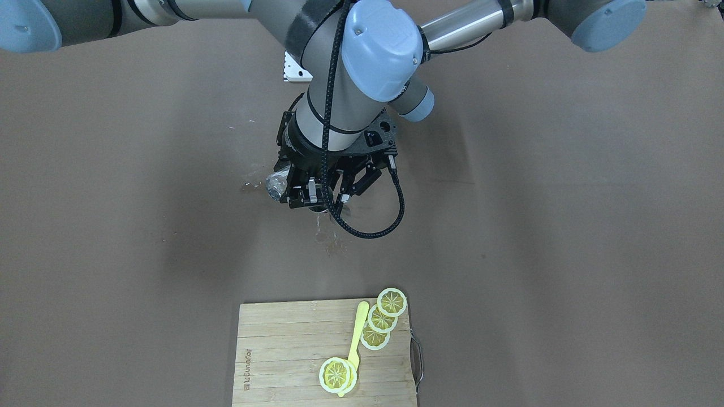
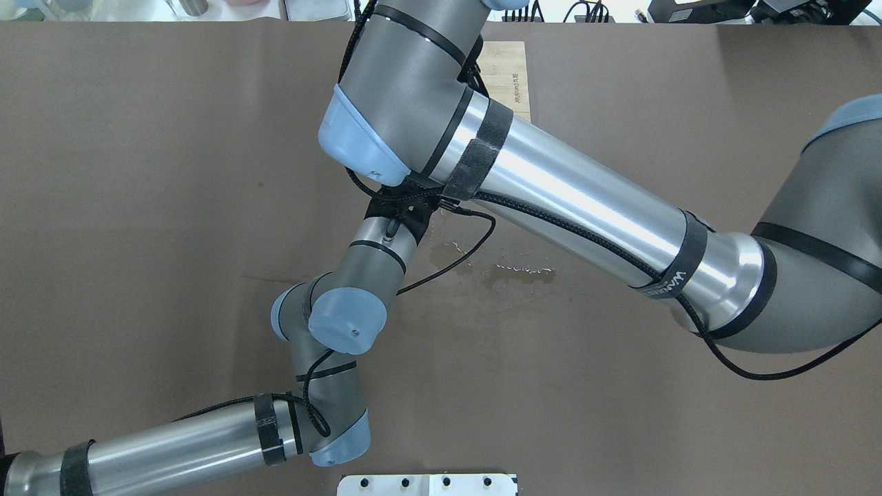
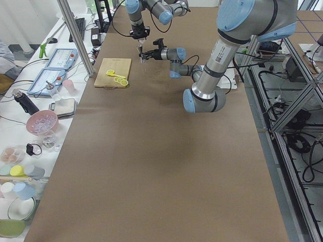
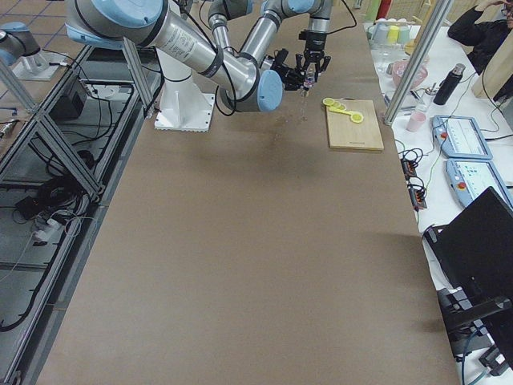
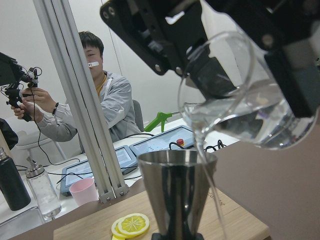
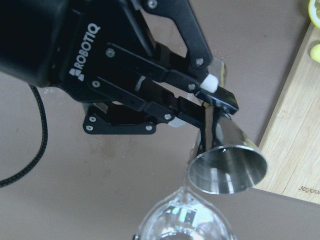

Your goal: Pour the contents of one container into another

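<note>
At the far left of the left wrist view we are seeing a black bottle (image 5: 11, 182) and a clear glass bottle (image 5: 42, 192) standing on a white side surface. Behind them an operator (image 5: 117, 105) is holding a dark device up in both hands. Moving right, we are passing an aluminium frame post (image 5: 82, 100), a pink cup (image 5: 84, 191) at its foot, and a lemon slice (image 5: 132, 224) lying on the wooden cutting board (image 5: 242, 220).

At the centre the steel jigger (image 5: 175, 185) is showing mouth up. Above and to its right the right gripper (image 5: 252, 70) is clamping a glass pitcher (image 5: 250, 117) between its black pads and tilting it, spout down, over the jigger's rim. Water is pooling in the pitcher's lower side. A thin stream (image 5: 209, 182) is running from the spout down past the right of the jigger's rim; we cannot tell whether any is landing inside.

In the right wrist view the left gripper (image 6: 212, 102) is reaching in from the left, its jaws closed on the jigger's narrow waist. The cutting board's edge is showing at the far right.

In the front-facing view both grippers are meeting above the middle of the brown table (image 1: 565, 226), and a wet patch (image 1: 332, 243) is glistening between them and the board.
</note>
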`<state>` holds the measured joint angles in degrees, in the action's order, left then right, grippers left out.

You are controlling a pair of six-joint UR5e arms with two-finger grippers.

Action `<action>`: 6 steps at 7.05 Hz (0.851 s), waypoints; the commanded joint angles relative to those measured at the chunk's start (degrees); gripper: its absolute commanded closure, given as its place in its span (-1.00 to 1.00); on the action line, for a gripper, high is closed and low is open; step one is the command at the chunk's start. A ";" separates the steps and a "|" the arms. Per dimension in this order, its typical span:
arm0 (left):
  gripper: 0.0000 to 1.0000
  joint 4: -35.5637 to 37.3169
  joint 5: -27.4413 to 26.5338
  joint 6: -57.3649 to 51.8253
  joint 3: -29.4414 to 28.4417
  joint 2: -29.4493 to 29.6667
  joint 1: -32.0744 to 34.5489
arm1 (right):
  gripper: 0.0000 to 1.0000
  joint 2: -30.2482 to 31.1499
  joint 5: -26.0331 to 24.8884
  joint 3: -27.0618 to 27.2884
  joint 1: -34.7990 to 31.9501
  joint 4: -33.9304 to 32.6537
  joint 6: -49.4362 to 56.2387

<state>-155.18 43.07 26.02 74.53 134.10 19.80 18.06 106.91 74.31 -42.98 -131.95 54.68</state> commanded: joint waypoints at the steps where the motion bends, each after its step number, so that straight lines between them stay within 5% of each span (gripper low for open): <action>1: 1.00 -0.03 0.00 0.00 0.00 0.02 0.06 | 1.00 0.49 5.46 0.49 -1.75 3.35 0.51; 6: 1.00 -0.12 0.09 0.00 0.00 -0.06 0.59 | 1.00 6.71 13.04 7.76 -5.70 9.34 -0.02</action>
<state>-155.24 43.08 26.02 74.53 134.07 20.07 22.52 118.33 79.15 -47.27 -124.01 54.74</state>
